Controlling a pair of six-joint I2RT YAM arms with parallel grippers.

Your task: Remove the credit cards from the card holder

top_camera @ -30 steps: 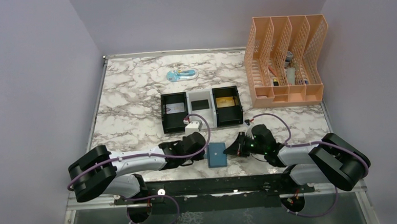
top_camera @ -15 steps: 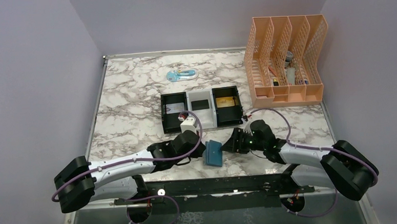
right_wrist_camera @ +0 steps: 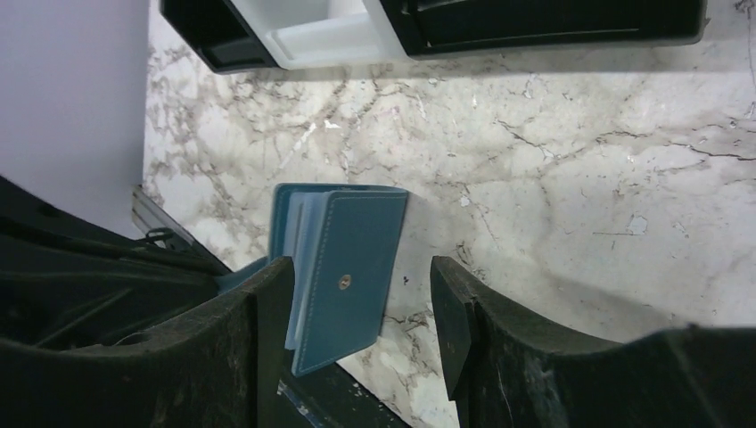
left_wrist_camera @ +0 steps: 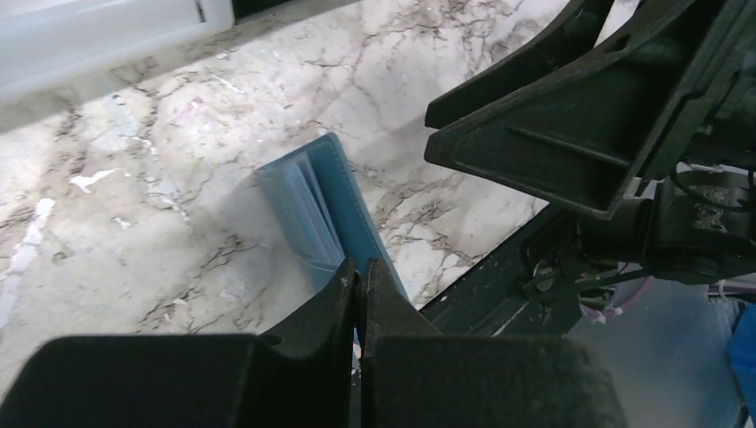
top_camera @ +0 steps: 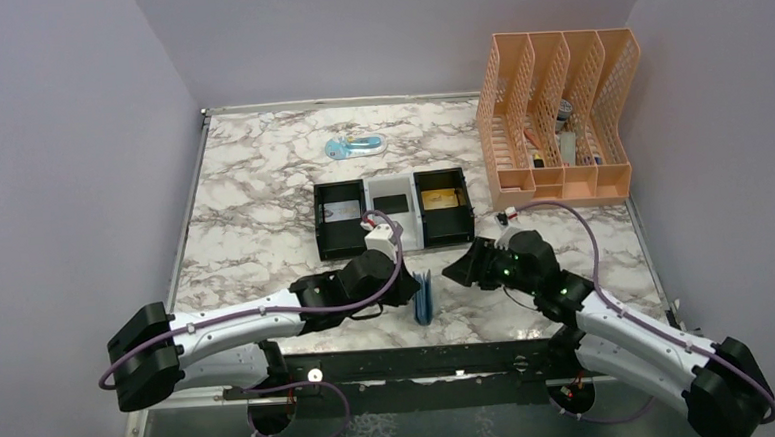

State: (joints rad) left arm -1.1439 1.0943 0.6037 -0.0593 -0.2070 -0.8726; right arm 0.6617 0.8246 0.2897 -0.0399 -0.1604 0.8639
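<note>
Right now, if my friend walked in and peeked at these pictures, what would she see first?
Probably the small teal-blue folding card holder, held up edge-on above the front of the marble table, partly open. The left gripper pinches it, and the open right gripper faces it from the other side. Next, the tall peach mesh file rack in the far right corner.

1 high rear overhead view, 2 close wrist views from opposite sides of the shared card holder (top_camera: 424,297).
</note>
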